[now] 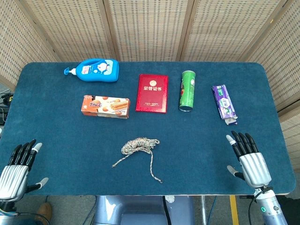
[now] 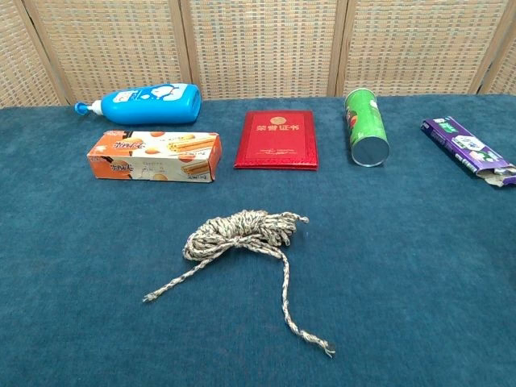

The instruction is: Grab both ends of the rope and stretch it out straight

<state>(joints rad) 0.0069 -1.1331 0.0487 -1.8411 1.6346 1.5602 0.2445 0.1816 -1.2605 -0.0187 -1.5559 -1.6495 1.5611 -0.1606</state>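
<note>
Rope: the rope [image 1: 139, 146] [image 2: 242, 234] lies on the blue table [image 1: 197, 140] [image 2: 419, 266], loosely coiled, on the near side of the red booklet [image 1: 152, 93] [image 2: 276, 139].
Rope ends: two loose tails run out of the coil toward the near table edge, one ending left of the booklet's line, the other roughly in line with it and nearer the edge; both lie flat and free.
Left hand: the left hand [image 1: 16, 168] is raised over the near left table corner, far left of the booklet, fingers apart and holding nothing, well apart from the rope.
Right hand: the right hand [image 1: 248, 159] is raised over the table toward its near right corner, right of the booklet, fingers extended side by side with the thumb out, holding nothing, well apart from the rope.
Row beside the booklet: orange box [image 1: 105, 106] [image 2: 153, 157] just left, blue bottle [image 1: 96, 69] [image 2: 145, 104] further left and back, green can [image 1: 187, 90] [image 2: 365, 126] just right, purple packet [image 1: 224, 104] [image 2: 470, 149] far right.
Cut off: the chest view shows neither hand and crops the purple packet at its right edge; the head view crops the left hand's wrist.
Hard to make out: how the rope's loops overlap inside the coil cannot be told.
</note>
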